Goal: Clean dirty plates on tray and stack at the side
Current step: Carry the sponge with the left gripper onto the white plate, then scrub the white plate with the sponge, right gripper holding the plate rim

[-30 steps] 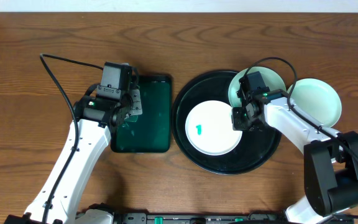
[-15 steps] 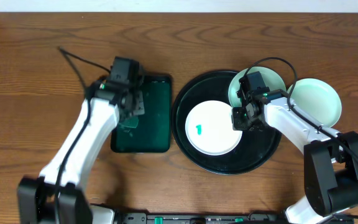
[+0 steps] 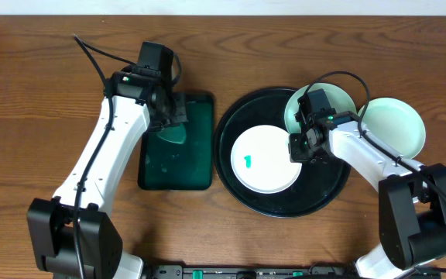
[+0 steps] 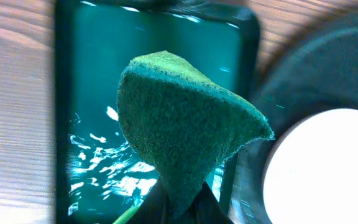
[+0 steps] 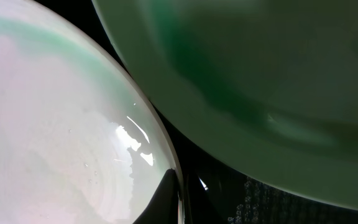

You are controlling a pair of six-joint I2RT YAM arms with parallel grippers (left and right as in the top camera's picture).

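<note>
The left end effector point(image 3: 173, 122) hangs over the upper part of the green tray point(image 3: 196, 167), pressed together on a green scouring pad point(image 3: 176, 135). In the left wrist view the pad point(image 4: 179, 137) is pinched at its lower corner and fans out wide above the fingers point(image 4: 194, 205). Beneath it, the green tray point(image 4: 92, 74) shows bright glints on its floor. The green tray lies on the wooden tabletop point(image 3: 45, 85), just beside the left edge of the black tray point(image 3: 227, 167).

The white plate point(image 3: 265, 167) lies inside the black tray, left of its middle, and carries a small green smear point(image 3: 247, 161) near its left side. The right end effector point(image 3: 296, 147) sits at this plate's right rim, closed on the edge. In the right wrist view a dark fingertip point(image 5: 166, 199) meets the glossy rim of the white plate point(image 5: 61, 124).

A pale mint plate point(image 3: 344, 99) rests at the upper right of the black tray, partly covered by the right arm. In the right wrist view it point(image 5: 260, 81) fills the upper right. A second mint plate point(image 3: 397, 128) sits on the tabletop just off the black tray's right side. No smear shows on it.
</note>
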